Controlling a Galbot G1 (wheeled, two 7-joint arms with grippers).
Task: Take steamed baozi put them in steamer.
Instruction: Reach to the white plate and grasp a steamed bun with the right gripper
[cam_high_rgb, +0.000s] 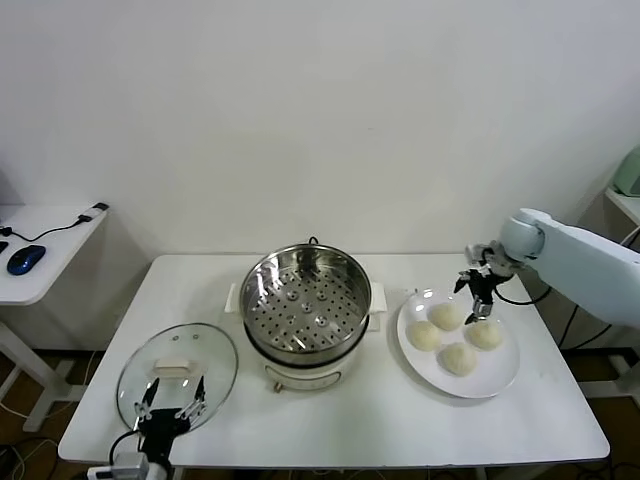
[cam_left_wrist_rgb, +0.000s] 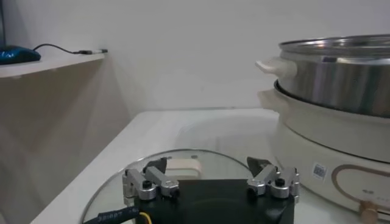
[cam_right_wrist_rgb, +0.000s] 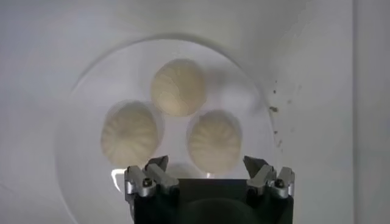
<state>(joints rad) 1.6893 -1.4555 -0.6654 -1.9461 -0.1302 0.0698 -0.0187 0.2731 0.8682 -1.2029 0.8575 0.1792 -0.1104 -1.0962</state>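
Four creamy-white baozi lie on a white plate (cam_high_rgb: 500, 378) at the table's right: one at the back (cam_high_rgb: 446, 315), one left (cam_high_rgb: 424, 336), one right (cam_high_rgb: 484, 334), one in front (cam_high_rgb: 459, 358). My right gripper (cam_high_rgb: 478, 308) hangs open and empty just above them, between the back and right buns. In the right wrist view three baozi show (cam_right_wrist_rgb: 178, 87) (cam_right_wrist_rgb: 129, 133) (cam_right_wrist_rgb: 214, 140), the last just ahead of that gripper (cam_right_wrist_rgb: 207, 167). The steel steamer (cam_high_rgb: 305, 310) stands mid-table with its perforated tray bare. My left gripper (cam_high_rgb: 173, 392) rests open at the front left.
A round glass lid (cam_high_rgb: 177, 362) with a white handle lies flat on the table under my left gripper (cam_left_wrist_rgb: 207, 167); it also shows in the left wrist view (cam_left_wrist_rgb: 183, 159), with the steamer (cam_left_wrist_rgb: 341, 79) beside it. A side desk (cam_high_rgb: 45, 235) with a blue mouse stands at far left.
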